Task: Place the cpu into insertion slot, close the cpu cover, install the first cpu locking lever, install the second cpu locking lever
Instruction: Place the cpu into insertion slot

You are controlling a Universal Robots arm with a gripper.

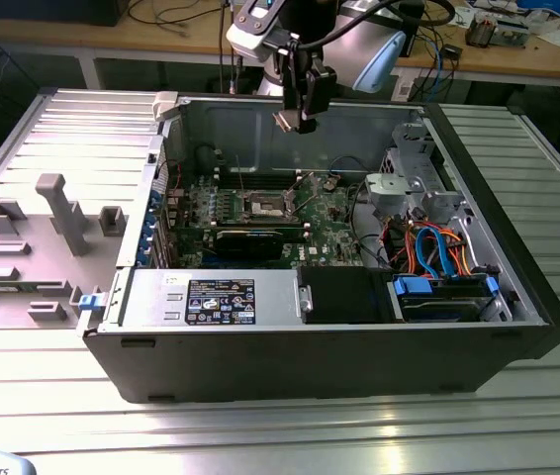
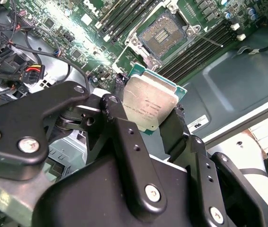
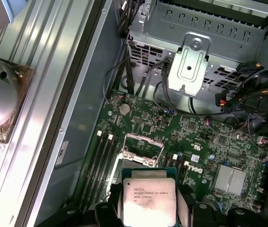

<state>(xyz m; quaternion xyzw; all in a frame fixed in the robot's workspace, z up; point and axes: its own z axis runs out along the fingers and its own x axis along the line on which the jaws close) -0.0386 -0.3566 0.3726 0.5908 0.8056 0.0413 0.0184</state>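
Pincer hangs above the open PC case, w/ the cpu held at its tip, well clear of the green motherboard. In the second wrist view, the two black fingers press on opposite edges of the cpu, closed only to chip width. Silvery top faces the camera, chip sits tilted. The first wrist view gives the same grip: pincer around the cpu, metal lid up.

Insertion slot lies on the board below, near the case's back wall and to the exterior view's left of the drive cage. In the second wrist view the insertion slot is bare, dark centre w/ silver rim, memory slots just beside it. Cpu not touching it, apart.

Cpu cover shows as a silver frame at the slot's far edge in the first wrist view; can't tell its tilt.

Black expansion card sits nearer the front than the slot. Case rests on a ribbed metal table; grey fixture on it at the exterior view's left.
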